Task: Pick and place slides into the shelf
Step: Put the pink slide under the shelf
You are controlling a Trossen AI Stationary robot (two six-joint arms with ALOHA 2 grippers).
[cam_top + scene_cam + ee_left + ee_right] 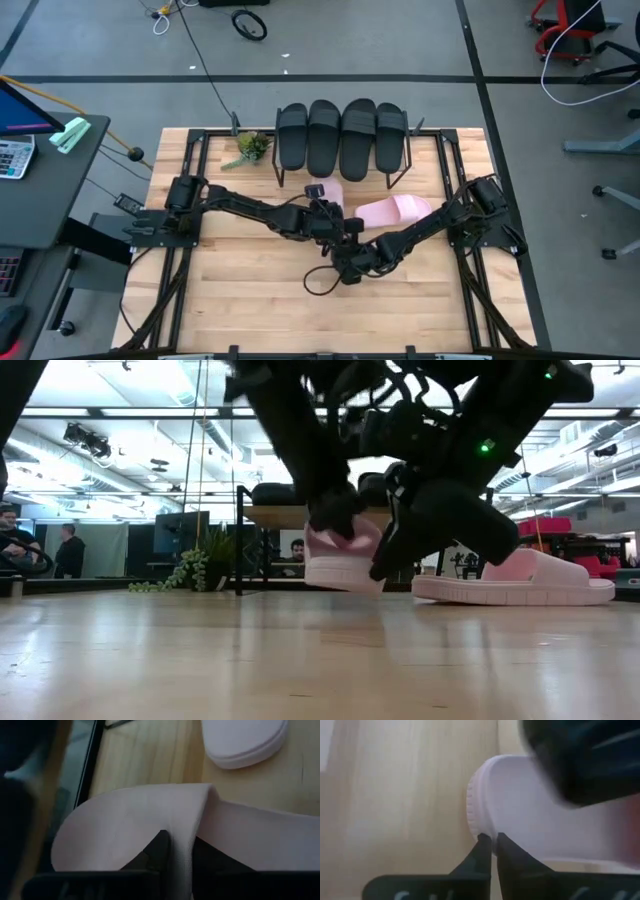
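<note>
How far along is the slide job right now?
Done: four black slides sit on the shelf. In hand: the left gripper pinches one pink slide's strap while the right gripper nips its edge. Left: the other pink slide lies on the table.

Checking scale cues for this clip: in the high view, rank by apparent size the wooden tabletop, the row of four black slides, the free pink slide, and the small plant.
1. wooden tabletop
2. row of four black slides
3. free pink slide
4. small plant

The last two look close, so their order is uncertain.
</note>
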